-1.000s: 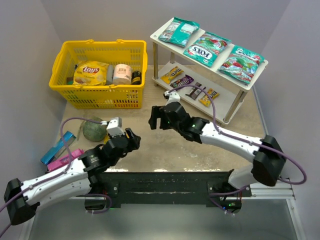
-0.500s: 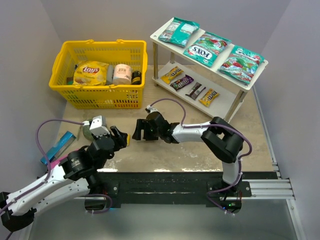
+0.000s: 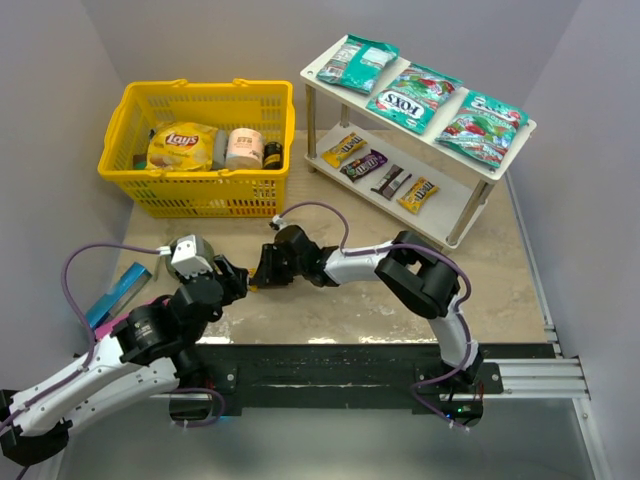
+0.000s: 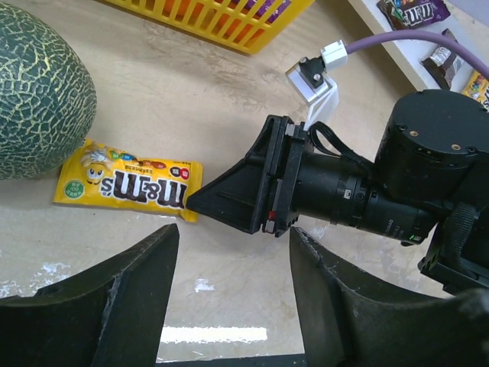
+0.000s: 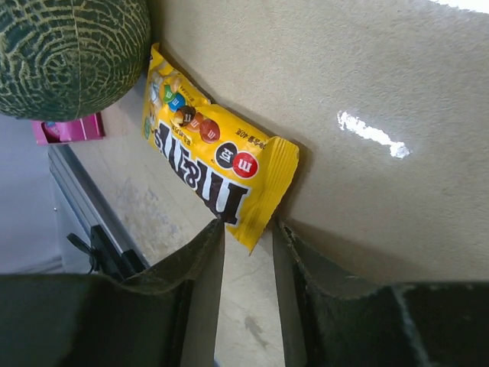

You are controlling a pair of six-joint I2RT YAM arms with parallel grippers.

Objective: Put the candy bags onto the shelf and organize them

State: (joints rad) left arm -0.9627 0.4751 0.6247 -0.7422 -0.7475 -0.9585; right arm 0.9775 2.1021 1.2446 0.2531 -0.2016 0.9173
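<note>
Left wrist, yellow M&M's packet (image 4: 126,183) lying flat, lengthwise left-right

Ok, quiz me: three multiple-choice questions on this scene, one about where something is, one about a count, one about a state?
1. Where is the loose yellow candy packet?
A in the basket
B on the table, next to the melon
C on top of the melon

2. How many green bags lie on the top board of the shelf?
A one
B two
C three

3. The left end effector is:
A open, holding nothing
B clamped on the melon
C clamped on a green bag

Answers: B, the left wrist view shows it flat on the table by the melon. C, the top view shows three side by side. A, its fingers stand apart with nothing between them.
</note>
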